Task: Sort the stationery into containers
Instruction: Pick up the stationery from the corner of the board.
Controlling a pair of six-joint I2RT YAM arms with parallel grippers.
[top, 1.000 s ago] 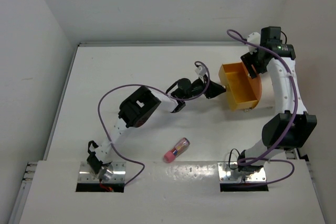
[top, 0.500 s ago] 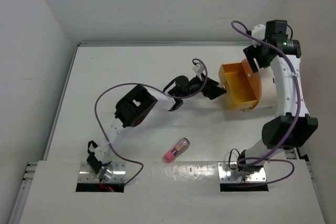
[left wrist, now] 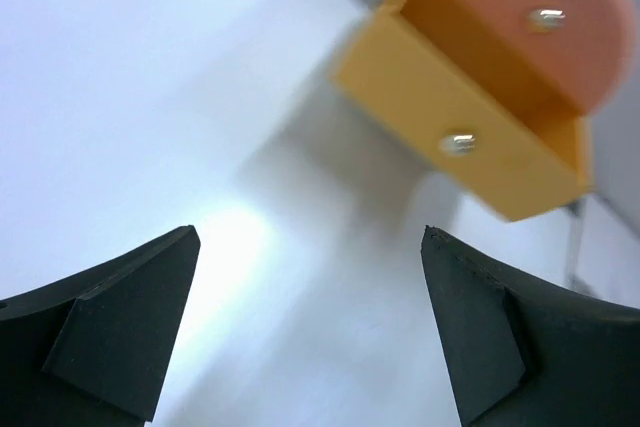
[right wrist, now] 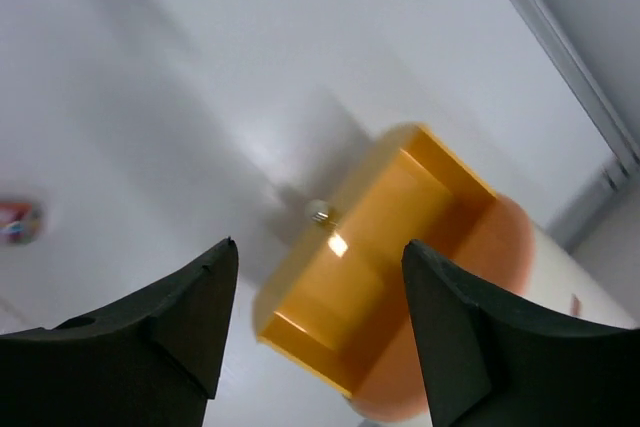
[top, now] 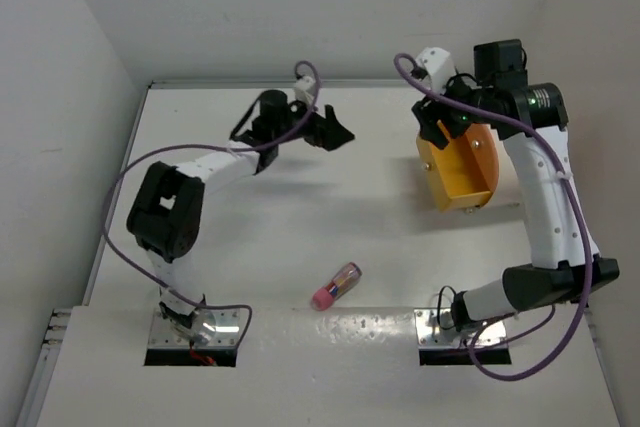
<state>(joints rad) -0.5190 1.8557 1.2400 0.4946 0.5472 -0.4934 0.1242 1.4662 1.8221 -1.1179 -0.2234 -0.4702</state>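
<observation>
Left gripper [left wrist: 310, 242] wide, empty, over table [top: 250, 237]. Right gripper [right wrist: 318, 247] spread, empty, above open orange drawer [top: 460, 169]. Pink-ended tube [top: 336, 286] lies apart.

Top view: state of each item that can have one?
left claw: open, empty, over bare table
right claw: open, empty, above the drawer
orange drawer: pulled out of the drum, nothing visible inside
drum: one drawer out
pink-ended tube: lying flat on the table, loose, far from both claws, not yet sorted
</observation>
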